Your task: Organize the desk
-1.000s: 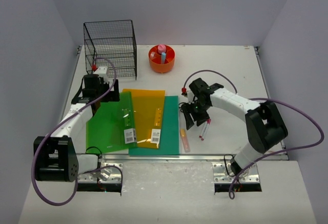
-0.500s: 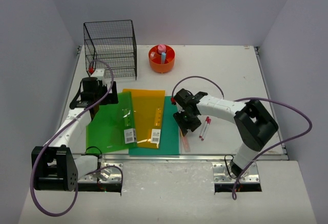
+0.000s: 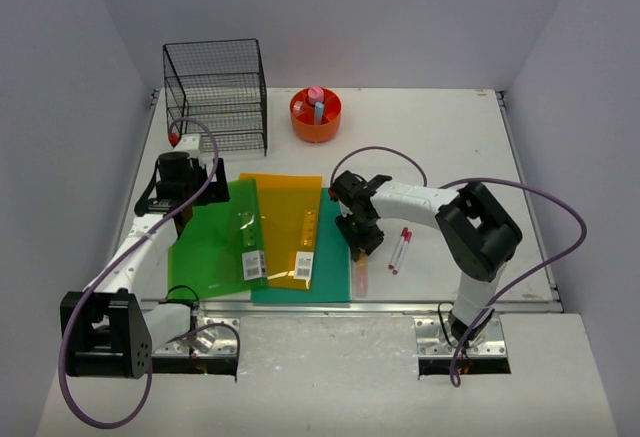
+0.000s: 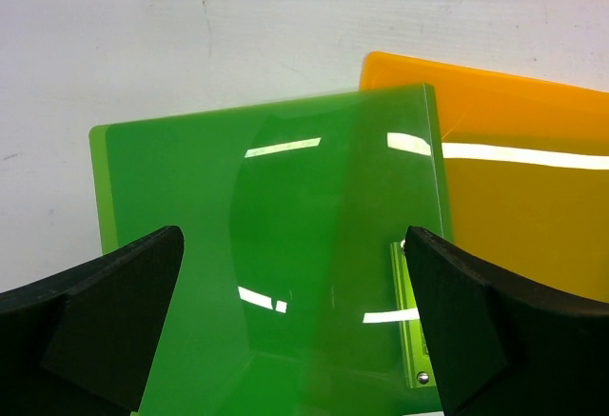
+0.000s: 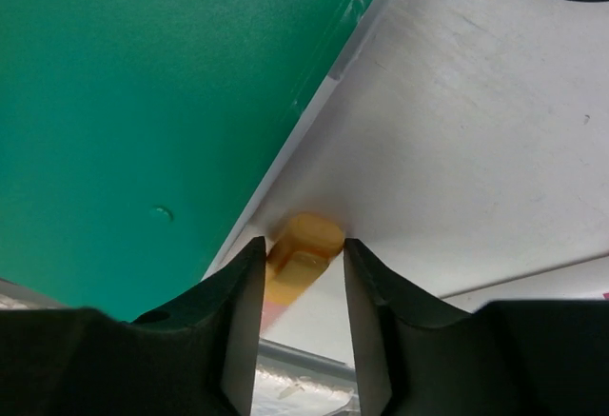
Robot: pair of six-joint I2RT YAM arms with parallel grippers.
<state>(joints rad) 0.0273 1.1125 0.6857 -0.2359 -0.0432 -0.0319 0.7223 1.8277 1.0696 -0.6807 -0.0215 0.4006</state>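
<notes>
Right wrist view: right gripper [image 3: 360, 245], swung over from the red pens [image 3: 400, 249], narrows its jaws around the orange marker [image 5: 306, 243] on the desk [image 3: 450, 137] beside the teal folder [image 5: 143, 102], contact unclear, pickup likely next; left gripper [image 4: 293, 245] hangs spread wide over the green folder [image 4: 285, 178].

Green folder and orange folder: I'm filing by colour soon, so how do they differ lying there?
The green folder lies tilted, farther left; the orange folder sits squarer, to its right. Green overlaps orange's left edge, lying on top. Both lie flat, each with a white label near the front edge.
</notes>
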